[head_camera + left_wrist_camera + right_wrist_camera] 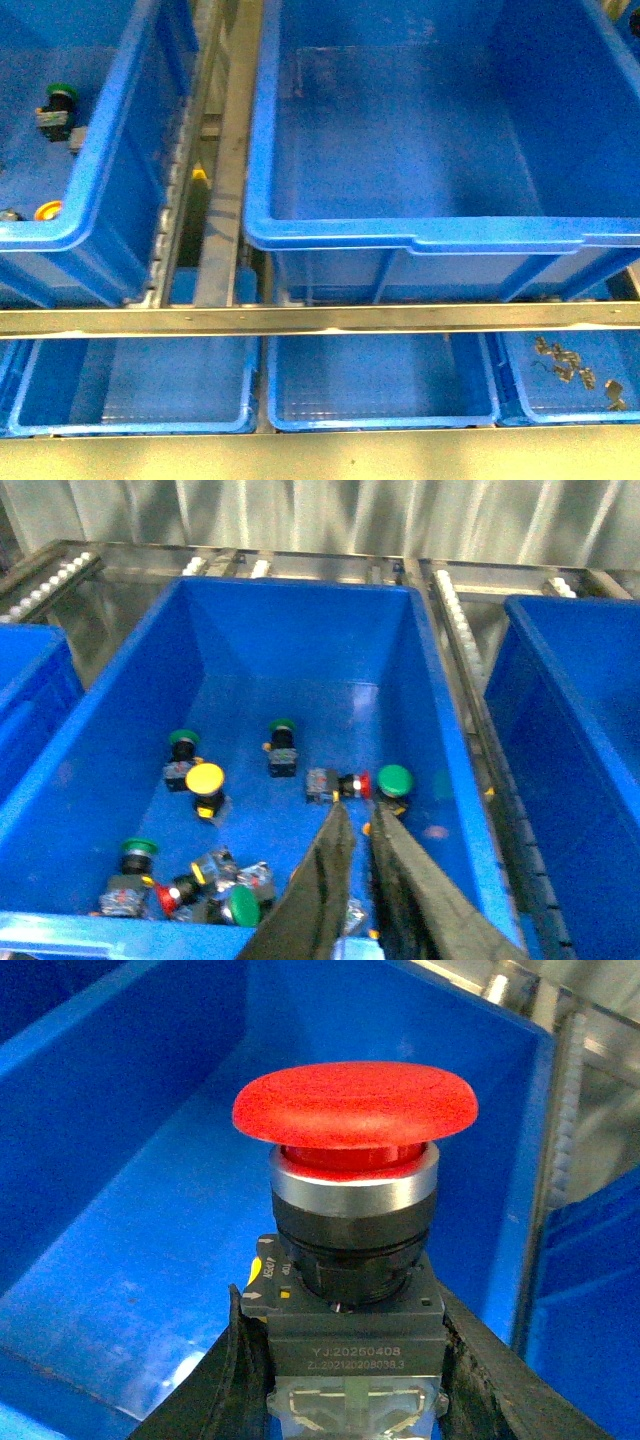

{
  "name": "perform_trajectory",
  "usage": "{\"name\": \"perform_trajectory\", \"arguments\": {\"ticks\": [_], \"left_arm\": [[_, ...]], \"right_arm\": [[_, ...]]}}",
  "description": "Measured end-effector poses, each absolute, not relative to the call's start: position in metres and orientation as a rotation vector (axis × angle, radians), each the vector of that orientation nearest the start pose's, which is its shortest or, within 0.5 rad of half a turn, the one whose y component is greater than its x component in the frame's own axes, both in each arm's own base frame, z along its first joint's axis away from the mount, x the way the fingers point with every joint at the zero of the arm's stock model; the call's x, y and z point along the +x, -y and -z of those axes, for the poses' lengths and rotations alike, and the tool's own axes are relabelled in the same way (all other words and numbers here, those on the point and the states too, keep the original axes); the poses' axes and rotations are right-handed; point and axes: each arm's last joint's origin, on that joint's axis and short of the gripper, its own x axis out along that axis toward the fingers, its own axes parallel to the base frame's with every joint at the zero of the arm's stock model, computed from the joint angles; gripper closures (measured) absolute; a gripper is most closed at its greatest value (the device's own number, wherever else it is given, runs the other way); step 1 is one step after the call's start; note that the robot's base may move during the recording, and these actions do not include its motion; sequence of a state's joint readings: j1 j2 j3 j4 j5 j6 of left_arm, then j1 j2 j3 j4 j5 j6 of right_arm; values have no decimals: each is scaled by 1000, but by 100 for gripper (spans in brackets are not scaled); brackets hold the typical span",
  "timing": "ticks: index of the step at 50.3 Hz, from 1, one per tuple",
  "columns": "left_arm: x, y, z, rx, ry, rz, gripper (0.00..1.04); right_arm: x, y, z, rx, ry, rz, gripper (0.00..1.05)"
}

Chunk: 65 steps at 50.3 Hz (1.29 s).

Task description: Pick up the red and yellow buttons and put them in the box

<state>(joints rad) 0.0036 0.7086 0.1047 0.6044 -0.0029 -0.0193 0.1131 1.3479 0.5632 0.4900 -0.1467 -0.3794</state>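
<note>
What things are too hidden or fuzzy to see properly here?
Front view: yellow cap, its body hidden behind the left bin's rim.
Front view: metal bits in a lower tray, too small to name.
Right wrist view: red button, its underside cut off by the picture's edge.

R wrist: red button (355, 1110) base & right gripper (350, 1360) fingers cut off at btm edge. L wrist: left gripper (357, 818) part-hides sth silvery (352, 917), can't ID. Front: yellow cap (47, 210) half behind left bin (100, 150) rim; metal bits (575, 368) too small to ID.

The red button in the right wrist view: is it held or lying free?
Held: the right gripper clamps the red button by its grey body.
</note>
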Motion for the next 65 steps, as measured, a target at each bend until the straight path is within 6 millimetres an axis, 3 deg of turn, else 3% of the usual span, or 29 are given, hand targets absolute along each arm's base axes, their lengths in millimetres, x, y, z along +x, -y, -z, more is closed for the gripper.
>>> {"name": "perform_trajectory", "arguments": {"ticks": [11,39,65], "left_arm": [[139,0,-169,-11,8,-2,102],[126,0,-173,-9,19,5,102],[109,0,-173,-9,20,-1,102]], "right_arm": [[268,-33,-203,-351,-245,-300,71],[269,-30,-204,-343,-229,-267,71],[269,-41,-201,-331,-230,-321,71]]}}
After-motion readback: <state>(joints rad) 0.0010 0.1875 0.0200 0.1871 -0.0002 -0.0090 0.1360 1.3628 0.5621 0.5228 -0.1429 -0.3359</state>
